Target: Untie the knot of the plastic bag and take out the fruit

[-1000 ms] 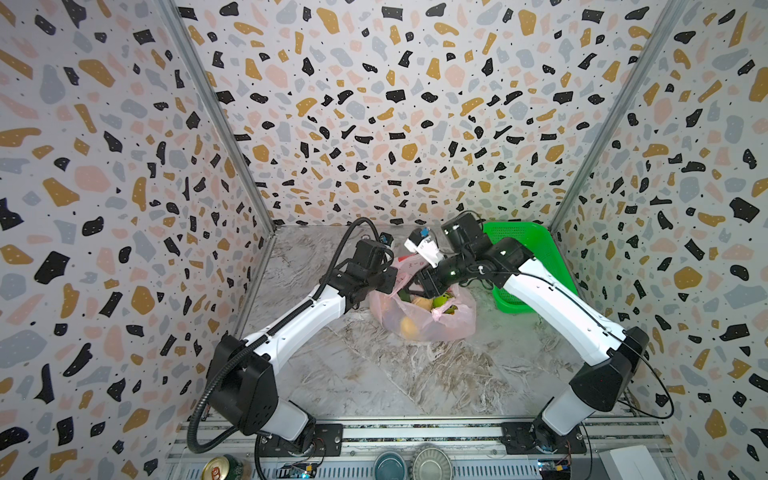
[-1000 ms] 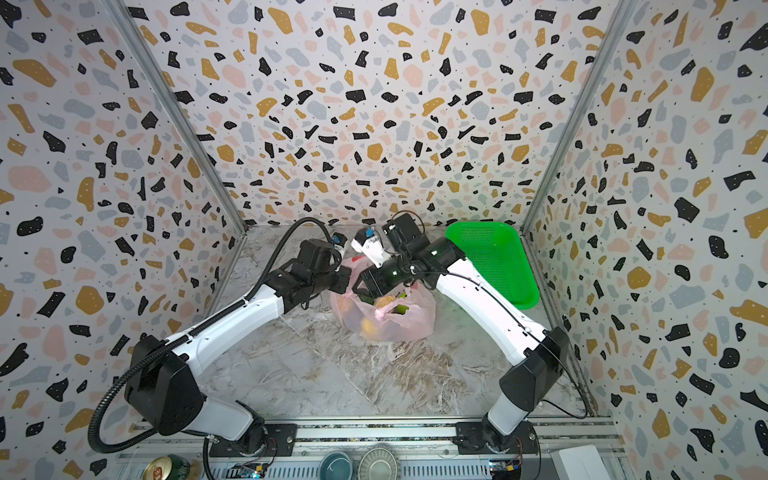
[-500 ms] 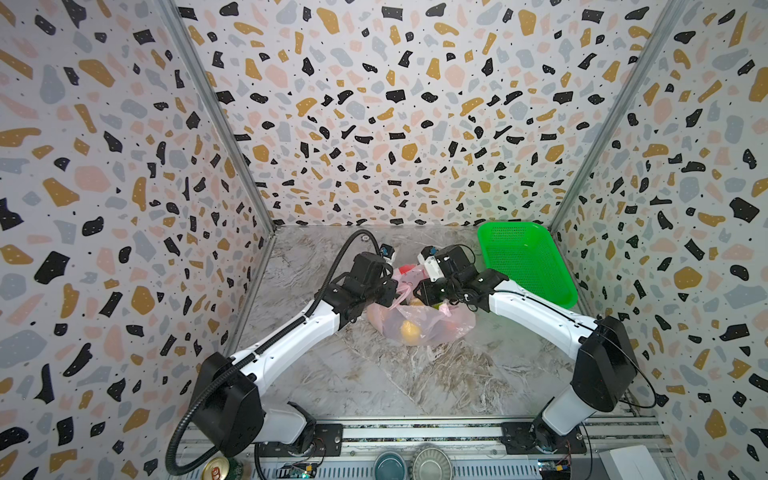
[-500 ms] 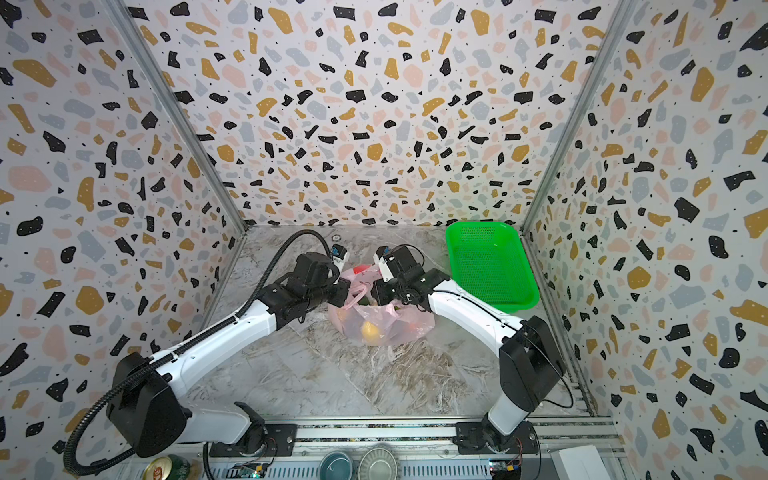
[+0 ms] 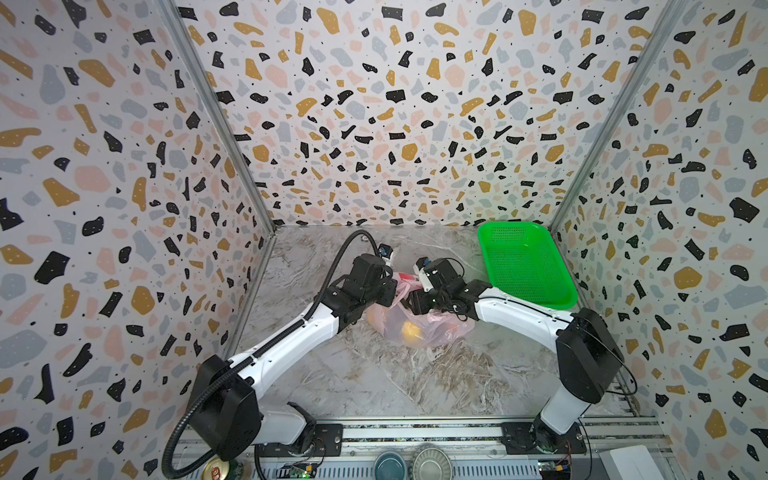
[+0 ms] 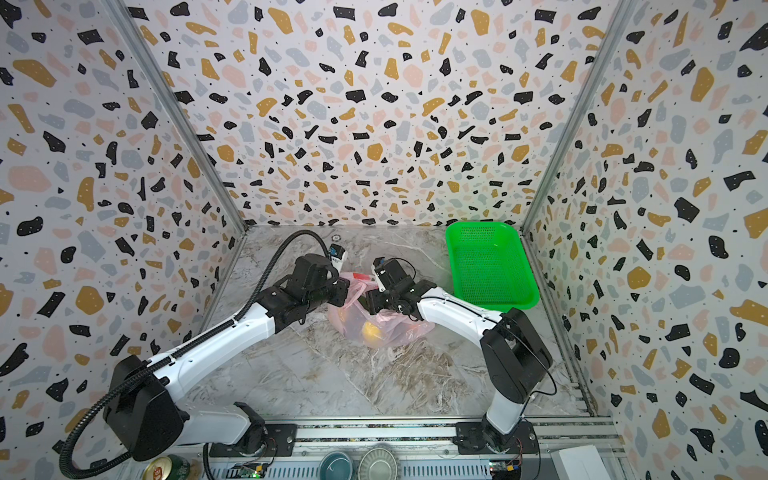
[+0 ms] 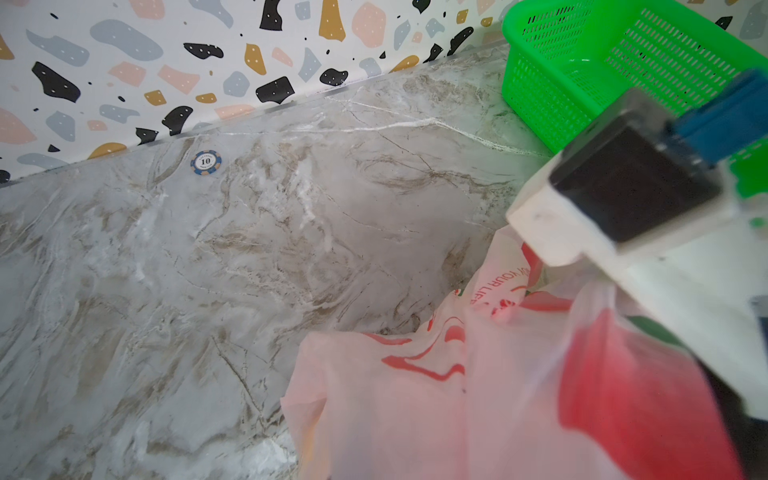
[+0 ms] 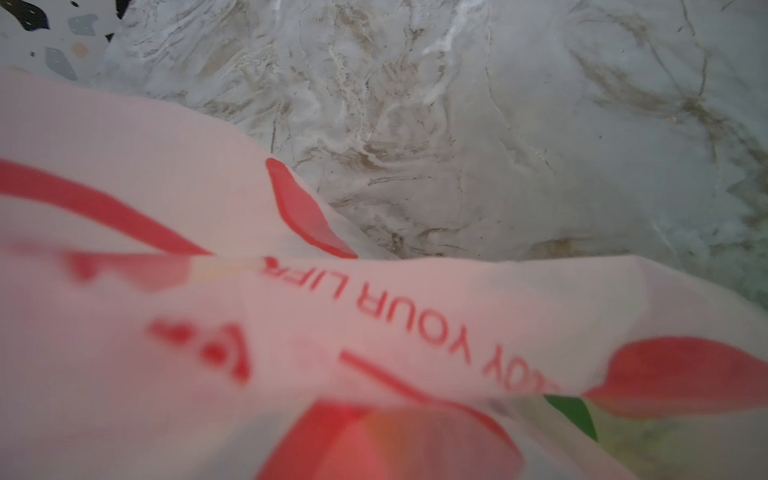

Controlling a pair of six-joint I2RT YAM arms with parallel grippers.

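Observation:
The pale pink plastic bag [image 5: 428,326] lies on the marble floor in both top views, with red print on its film [image 7: 436,395]. Yellow fruit [image 5: 409,332] and an orange piece [image 5: 375,318] show through it. My left gripper [image 5: 394,293] is at the bag's raised left edge, shut, with film stretched away from its hidden jaws. My right gripper [image 5: 411,301] presses into the bag's top from the right; printed film [image 8: 291,332] covers its jaws, so their state does not show. The knot is hidden.
A bright green mesh basket [image 5: 523,266] stands at the back right, close behind the right arm. A small poker chip [image 7: 205,162] lies near the back wall. A drink can [image 5: 214,471] and two bowls [image 5: 390,465] sit by the front rail.
Both grippers have stayed at the bag, and the bag has stayed on the floor. The right arm has swung low, clear of the basket.

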